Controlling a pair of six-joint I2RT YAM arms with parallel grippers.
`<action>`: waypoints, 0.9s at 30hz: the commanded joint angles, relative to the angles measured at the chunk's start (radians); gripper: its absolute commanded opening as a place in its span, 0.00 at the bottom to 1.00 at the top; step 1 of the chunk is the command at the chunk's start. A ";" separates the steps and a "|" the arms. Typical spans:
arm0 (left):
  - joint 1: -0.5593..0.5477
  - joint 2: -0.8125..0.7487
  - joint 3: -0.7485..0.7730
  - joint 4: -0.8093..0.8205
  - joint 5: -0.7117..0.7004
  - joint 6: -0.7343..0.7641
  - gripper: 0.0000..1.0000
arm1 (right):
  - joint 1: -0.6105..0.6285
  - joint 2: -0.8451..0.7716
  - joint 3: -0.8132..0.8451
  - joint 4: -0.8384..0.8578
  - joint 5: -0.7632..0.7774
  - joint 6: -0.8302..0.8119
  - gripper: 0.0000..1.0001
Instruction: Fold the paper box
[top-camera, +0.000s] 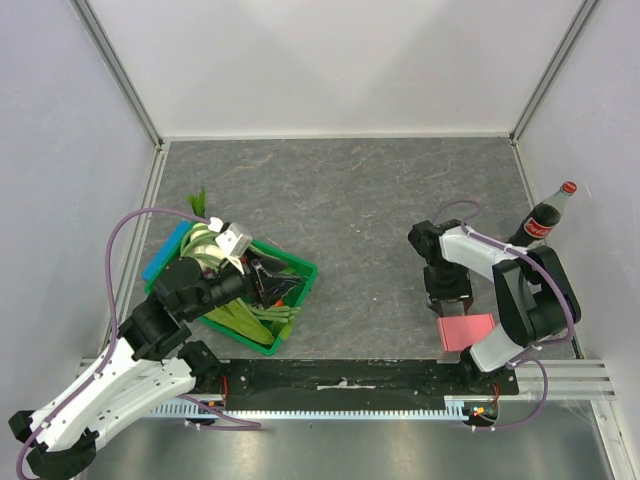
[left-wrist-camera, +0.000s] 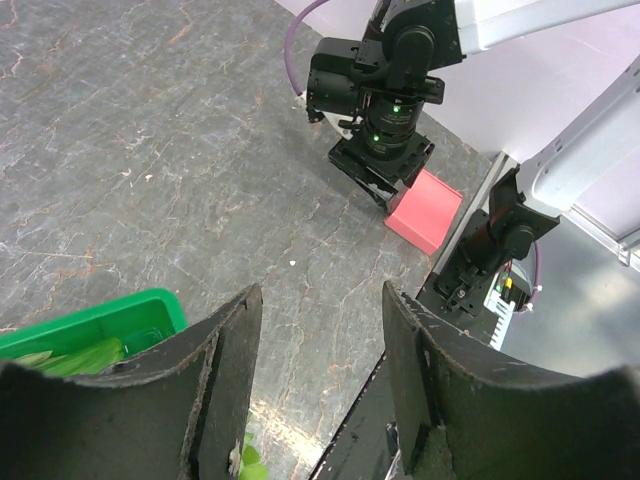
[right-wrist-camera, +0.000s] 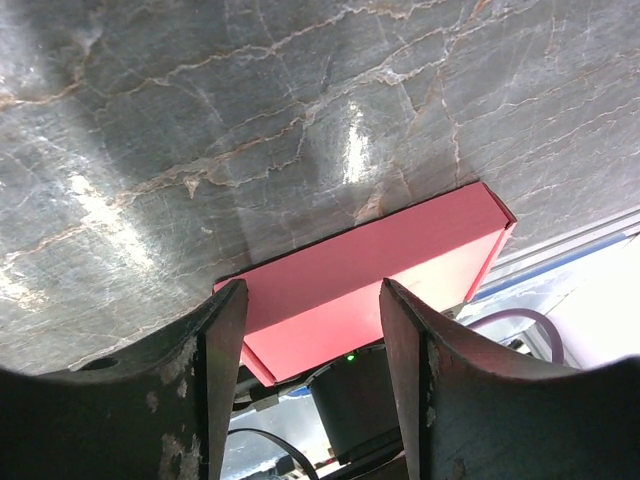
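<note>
- the pink paper box (top-camera: 465, 331) lies flat on the grey table (top-camera: 340, 200), right at the near edge and just in front of the right arm's base.
- from the right wrist view the paper box (right-wrist-camera: 400, 260) already looks like a closed, shallow rectangle. i can't spot any loose flap from here, so my guess is the fold is at or near its last step.
- right gripper (top-camera: 448, 300) sits at the box's far edge with fingers spread, gripping nothing. whether it touches the card i can't tell.
- left gripper (left-wrist-camera: 320, 300) is also spread and empty, hanging over the green crate (top-camera: 305, 268) of vegetables, well apart from the box.
- a cola bottle (top-camera: 543, 218) stands upright by the right wall, out of the way.
- next move, i reckon: check for an untucked flap, then press or pinch it gently. thin card dents easily, and the box could slide off the edge.
</note>
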 joint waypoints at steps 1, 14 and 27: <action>0.000 0.003 0.042 0.025 0.018 0.032 0.58 | 0.001 -0.039 -0.004 -0.029 0.009 0.035 0.64; -0.001 0.025 0.075 0.031 0.049 -0.015 0.58 | -0.289 -0.090 0.016 0.111 -0.084 -0.032 0.65; 0.000 0.031 0.113 -0.003 0.044 -0.011 0.59 | -0.410 -0.140 -0.067 0.131 -0.147 -0.026 0.65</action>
